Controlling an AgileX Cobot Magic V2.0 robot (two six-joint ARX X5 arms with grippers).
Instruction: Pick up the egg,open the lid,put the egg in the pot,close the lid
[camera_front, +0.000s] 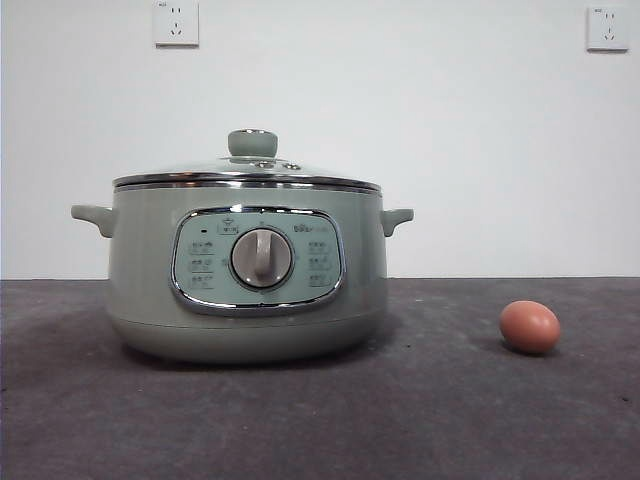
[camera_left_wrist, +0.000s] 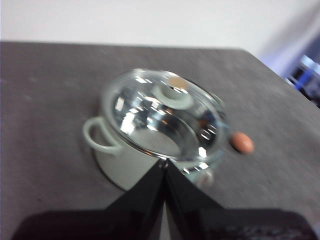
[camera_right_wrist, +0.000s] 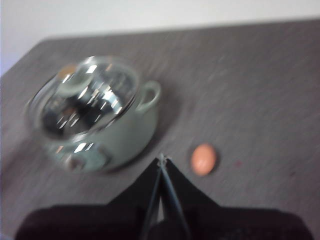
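Both pincers, left pincer (camera_left_wrist: 164, 162) and right pincer (camera_right_wrist: 162, 160), hang closed and empty. Picking the egg (camera_front: 529, 326) comes first; the right must open over it. The lid (camera_front: 247, 170) covers the pot (camera_front: 140, 280).

No text is legible; markings on the pot's control panel (camera_front: 257, 260) around the dial (camera_front: 262, 258) are too small.

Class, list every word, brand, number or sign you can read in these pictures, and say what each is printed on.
None can be read for certain.
Pot control panel: a small logo and rows of button labels around the dial, too small to read.
Wall sockets: tiny marks, unreadable.
Egg, lid: no text.
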